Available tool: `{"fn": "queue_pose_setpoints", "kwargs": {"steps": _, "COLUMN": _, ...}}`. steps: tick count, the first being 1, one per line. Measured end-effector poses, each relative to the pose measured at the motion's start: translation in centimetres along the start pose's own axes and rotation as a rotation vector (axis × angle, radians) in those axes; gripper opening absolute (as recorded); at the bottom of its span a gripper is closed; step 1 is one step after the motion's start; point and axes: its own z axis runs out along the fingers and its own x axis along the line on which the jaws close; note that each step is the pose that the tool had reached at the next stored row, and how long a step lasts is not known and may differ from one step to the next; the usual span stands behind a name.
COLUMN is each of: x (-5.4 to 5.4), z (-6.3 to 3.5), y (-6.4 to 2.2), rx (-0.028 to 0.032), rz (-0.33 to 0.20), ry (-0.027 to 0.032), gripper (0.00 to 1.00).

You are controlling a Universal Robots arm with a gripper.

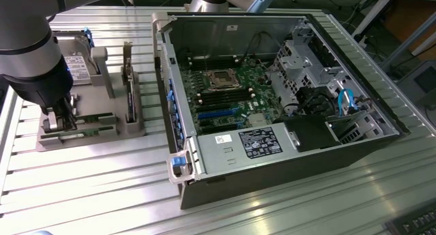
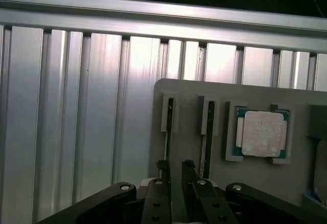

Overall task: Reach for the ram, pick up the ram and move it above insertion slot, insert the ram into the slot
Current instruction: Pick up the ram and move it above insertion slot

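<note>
The ram (image 2: 167, 132) stands on edge in a groove of the grey holder (image 2: 189, 93), and a second stick like it (image 2: 206, 134) stands in the neighbouring groove. In the exterior view the green sticks (image 1: 76, 134) lie along the holder's near edge. My gripper (image 2: 175, 169) hangs low over the holder at the sticks' end, open, with one finger (image 2: 162, 165) close to the first stick and nothing between the fingers. The gripper (image 1: 60, 118) is at the exterior view's left. The black memory slots (image 1: 219, 98) lie in a row on the motherboard inside the open computer case (image 1: 286, 158).
A square silver processor chip (image 2: 262, 133) sits in a pocket of the holder beside the sticks. A hard drive with blue rails (image 1: 78, 66) and an upright card (image 1: 127, 89) stand further back on the holder. A ribbed aluminium table (image 1: 89, 194) carries everything.
</note>
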Motion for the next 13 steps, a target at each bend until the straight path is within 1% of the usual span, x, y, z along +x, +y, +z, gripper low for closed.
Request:
{"fn": "queue_pose_setpoints", "kwargs": {"steps": 3, "x": 0.04, "z": 0.24, "y": 0.00, "rx": -0.0002, "rz": 0.000, "ry": 0.0010, "gripper": 0.24}}
{"fn": "queue_pose_setpoints", "kwargs": {"steps": 6, "x": 0.45, "z": 0.24, "y": 0.03, "rx": 0.0000, "rz": 0.000, "ry": 0.0010, "gripper": 0.24}}
{"fn": "queue_pose_setpoints", "kwargs": {"steps": 10, "x": 0.46, "z": 0.26, "y": 0.03, "rx": -0.0002, "rz": 0.000, "ry": 0.0018, "gripper": 0.24}}
{"fn": "queue_pose_setpoints", "kwargs": {"steps": 13, "x": 0.46, "z": 0.51, "y": 0.02, "rx": 0.0000, "rz": 0.000, "ry": 0.0017, "gripper": 0.24}}
